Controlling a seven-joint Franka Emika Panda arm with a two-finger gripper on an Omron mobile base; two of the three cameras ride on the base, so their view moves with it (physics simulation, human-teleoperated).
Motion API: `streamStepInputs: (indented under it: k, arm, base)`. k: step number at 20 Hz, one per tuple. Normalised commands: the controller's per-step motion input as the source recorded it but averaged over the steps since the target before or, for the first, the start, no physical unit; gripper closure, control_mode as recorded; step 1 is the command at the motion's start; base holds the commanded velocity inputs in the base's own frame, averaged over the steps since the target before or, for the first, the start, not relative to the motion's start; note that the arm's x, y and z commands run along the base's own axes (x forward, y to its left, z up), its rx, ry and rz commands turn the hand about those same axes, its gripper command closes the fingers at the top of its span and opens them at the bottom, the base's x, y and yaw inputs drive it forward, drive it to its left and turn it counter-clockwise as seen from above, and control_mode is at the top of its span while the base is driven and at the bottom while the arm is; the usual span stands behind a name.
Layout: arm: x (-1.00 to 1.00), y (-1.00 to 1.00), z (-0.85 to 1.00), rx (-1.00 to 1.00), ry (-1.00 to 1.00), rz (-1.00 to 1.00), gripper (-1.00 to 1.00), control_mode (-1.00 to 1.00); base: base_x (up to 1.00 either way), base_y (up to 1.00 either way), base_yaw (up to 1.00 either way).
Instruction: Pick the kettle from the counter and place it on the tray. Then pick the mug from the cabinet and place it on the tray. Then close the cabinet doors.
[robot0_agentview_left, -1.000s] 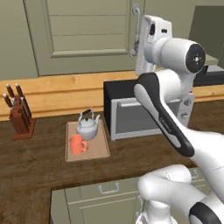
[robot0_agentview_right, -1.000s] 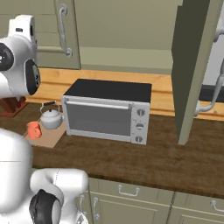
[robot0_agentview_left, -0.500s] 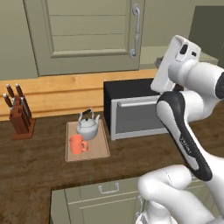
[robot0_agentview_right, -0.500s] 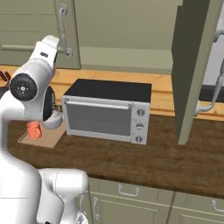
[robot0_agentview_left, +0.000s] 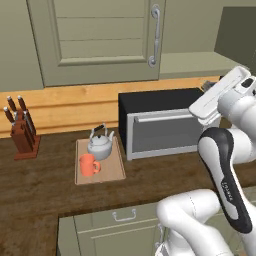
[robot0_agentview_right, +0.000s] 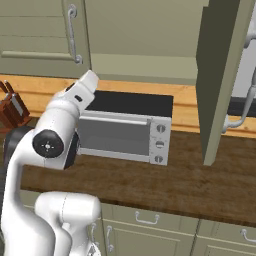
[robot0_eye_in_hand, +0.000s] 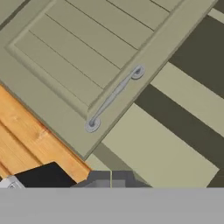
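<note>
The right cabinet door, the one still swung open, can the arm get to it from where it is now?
Probably yes. The open right door juts out over the counter with nothing standing between it and the shut gripper, which faces the closed left door. The arm would have to swing right.

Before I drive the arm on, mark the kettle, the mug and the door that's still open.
kettle (robot0_agentview_left: 100, 146), left base view, on its rounded silvery body.
mug (robot0_agentview_left: 88, 164), left base view, on its orange side.
open cabinet door (robot0_agentview_right: 220, 85), right base view, on its inner face.
</note>
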Motion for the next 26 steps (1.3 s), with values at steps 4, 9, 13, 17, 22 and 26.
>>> streamStepInputs:
  k: [4,9,13,17,22,26]
  arm:
    - [-0.01,-0.44,0.0,0.23,0.0,0.0,1.0,-1.0]
    - [-0.11,-0.31,0.0,0.13,0.0,0.0,1.0,-1.0]
    - [-0.24,-0.27,0.03,0.1,0.0,0.0,1.0,-1.0]
    - [-0.07,0.0,0.0,0.04,0.0,0.0,1.0,-1.0]
    - [-0.01,0.0,0.0,0.01,0.02,0.0,1.0,-1.0]
    - [-0.01,0.0,0.0,0.0,0.04,0.0,1.0,-1.0]
  base:
    - [0.0,0.0,0.0]
    - [0.0,0.0,0.0]
    - [0.0,0.0,0.0]
    - [0.0,0.0,0.0]
    - [0.0,0.0,0.0]
    - [0.0,0.0,0.0]
